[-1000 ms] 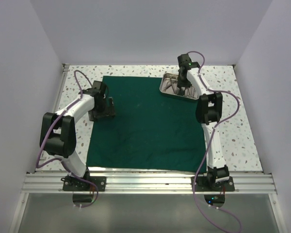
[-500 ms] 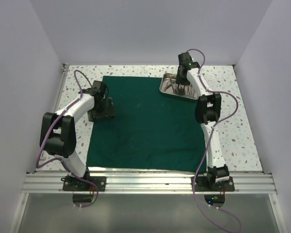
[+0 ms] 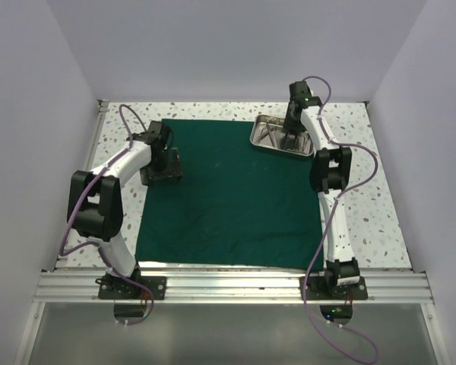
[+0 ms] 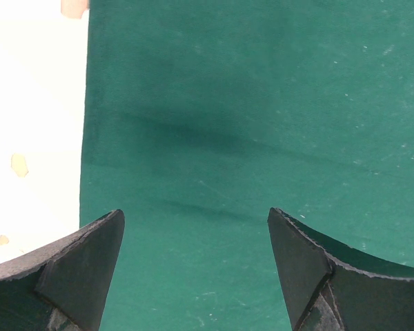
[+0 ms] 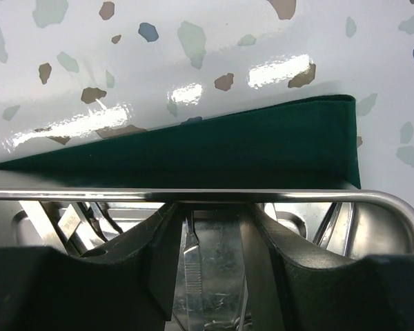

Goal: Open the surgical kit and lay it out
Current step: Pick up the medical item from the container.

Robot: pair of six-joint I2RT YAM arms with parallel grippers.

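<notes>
The surgical kit's dark green cloth [image 3: 228, 198] lies spread flat on the table. Its steel tray [image 3: 262, 139] sits on the cloth's far right corner. My right gripper [image 3: 292, 141] reaches down into the tray. In the right wrist view its jaws [image 5: 212, 210] stand a little apart behind the tray rim [image 5: 193, 195]. A slim silver instrument [image 5: 193, 262] lies between them, close to the left finger and not pinched. More instruments [image 5: 76, 221] lie to the left in the tray. My left gripper [image 3: 161, 166] hovers open over the cloth's left edge [image 4: 262, 103], holding nothing.
The speckled white tabletop [image 3: 365, 190] surrounds the cloth, with white walls on three sides. The cloth's far edge [image 5: 262, 152] shows folded just beyond the tray. A metal rail [image 3: 228, 285] holding both arm bases runs along the near edge.
My right wrist has shifted slightly back and to the right over the tray, and its jaws have widened a little. The left gripper has barely moved over the cloth's left edge.
</notes>
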